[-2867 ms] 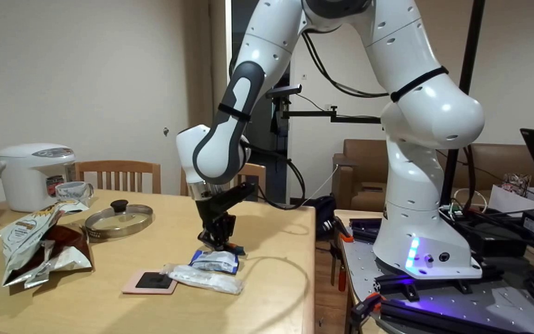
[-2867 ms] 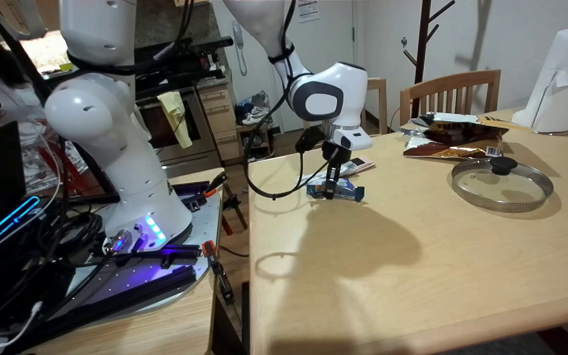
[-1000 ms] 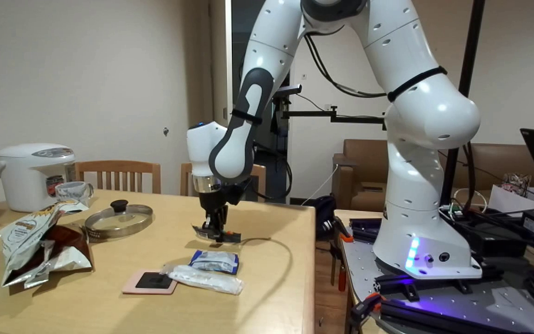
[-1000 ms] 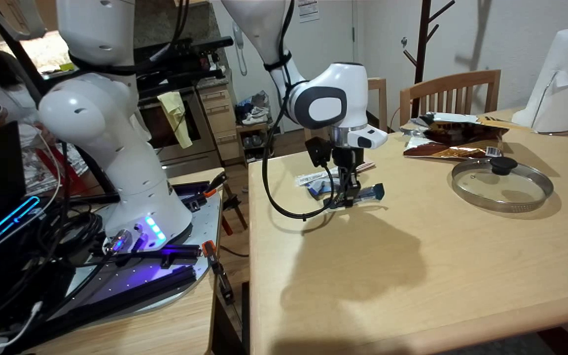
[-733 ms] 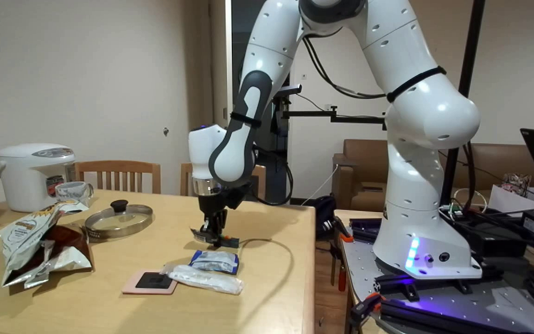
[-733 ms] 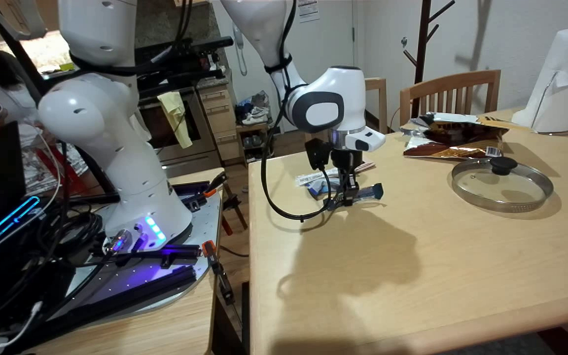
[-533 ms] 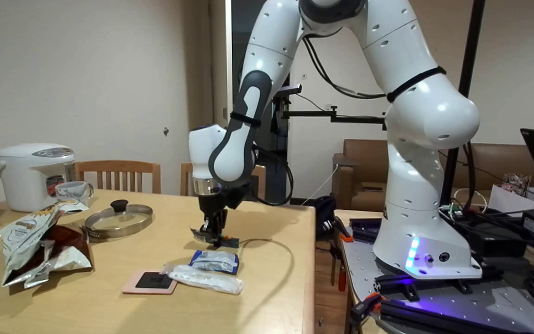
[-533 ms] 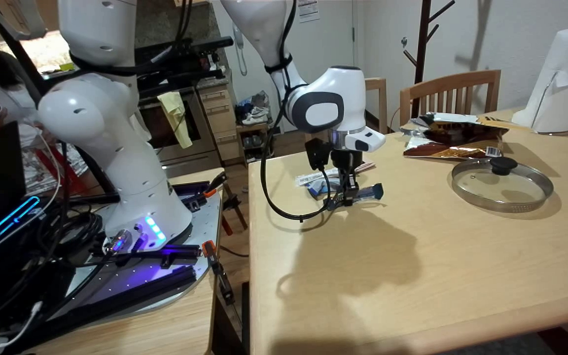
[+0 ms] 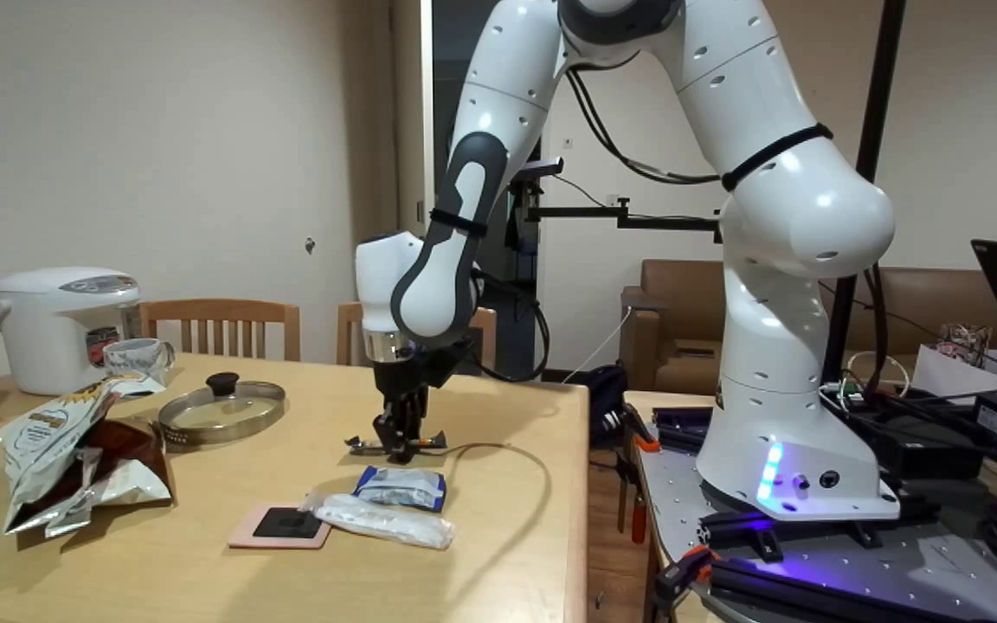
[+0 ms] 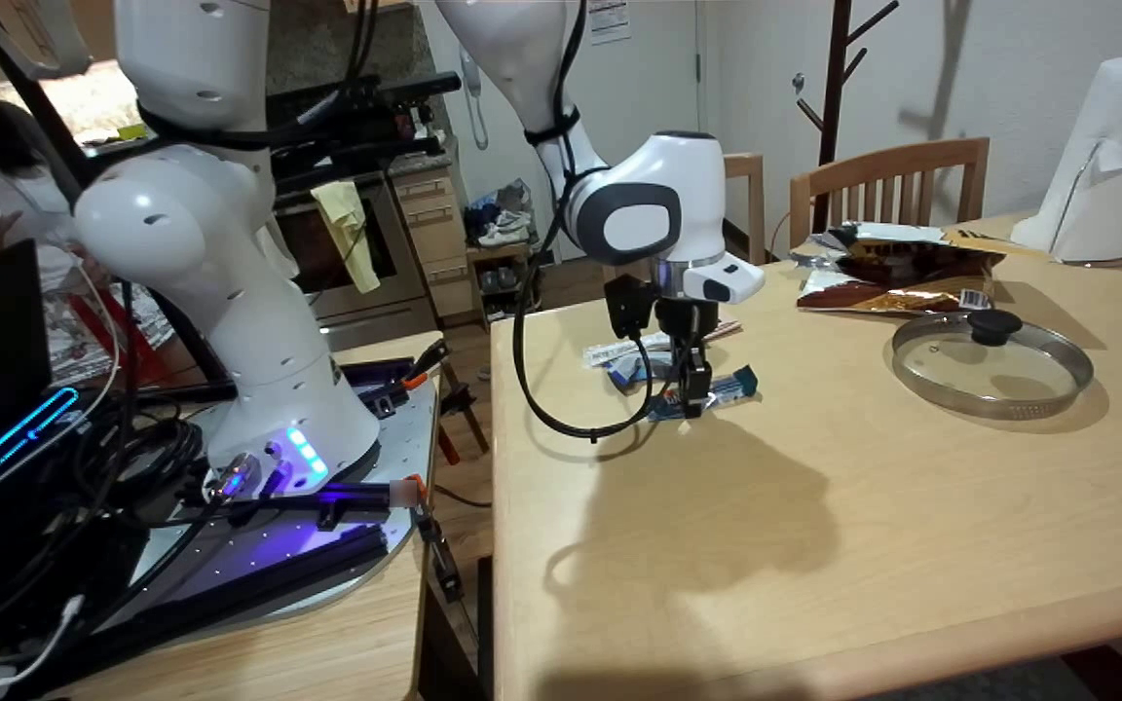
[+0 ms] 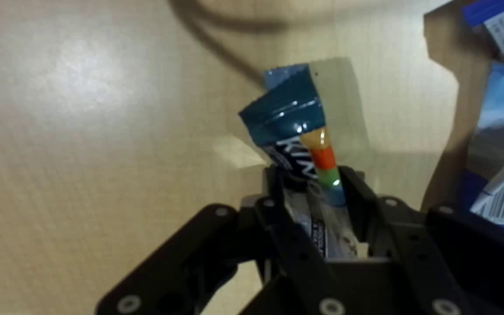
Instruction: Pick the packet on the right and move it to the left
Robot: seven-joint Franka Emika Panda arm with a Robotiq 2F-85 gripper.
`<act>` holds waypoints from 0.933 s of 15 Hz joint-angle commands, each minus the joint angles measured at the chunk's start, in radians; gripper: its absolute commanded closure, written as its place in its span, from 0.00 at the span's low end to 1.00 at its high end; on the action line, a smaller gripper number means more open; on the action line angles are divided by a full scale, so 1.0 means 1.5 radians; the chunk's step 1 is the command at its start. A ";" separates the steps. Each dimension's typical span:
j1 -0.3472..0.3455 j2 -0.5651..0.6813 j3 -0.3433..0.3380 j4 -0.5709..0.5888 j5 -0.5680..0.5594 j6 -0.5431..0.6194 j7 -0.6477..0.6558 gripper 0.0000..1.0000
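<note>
One packet point(image 11: 305, 164) between fingers point(image 11: 359, 199), grip unclear.

Glass lid point(image 9: 221, 415) flat on the table point(image 9: 161, 575) in both exterior views, black knob point(image 9: 222, 383) up top, crumpled foil bag point(image 9: 50, 439) just beside it! Patterned mug point(image 9: 137, 359) there, right by the white water boiler point(image 9: 53, 333). Pink square point(image 9: 241, 537) lying flat, black patch point(image 9: 287, 524) on it. And a paper-towel roll point(image 10: 1102, 161) standing upright, wooden chair point(image 10: 897, 166) beyond the table!

This is looking like a home: in an exterior view, a yellow towel point(image 10: 347, 237) is hanging on an oven point(image 10: 393, 265), upper left; in an exterior view, an electric water boiler point(image 9: 61, 337) is standing at far left, a brown sofa point(image 9: 685, 298) at right.
</note>
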 commanded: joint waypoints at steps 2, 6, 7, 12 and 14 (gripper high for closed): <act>-0.009 0.000 0.011 -0.013 0.027 0.014 -0.022 0.23; -0.004 -0.003 0.009 -0.014 0.031 0.010 -0.013 0.01; 0.000 -0.006 0.006 -0.014 0.032 0.009 -0.007 0.00; 0.016 -0.046 -0.020 -0.027 0.032 0.022 0.028 0.00; 0.026 -0.068 -0.038 -0.032 0.024 0.032 0.051 0.00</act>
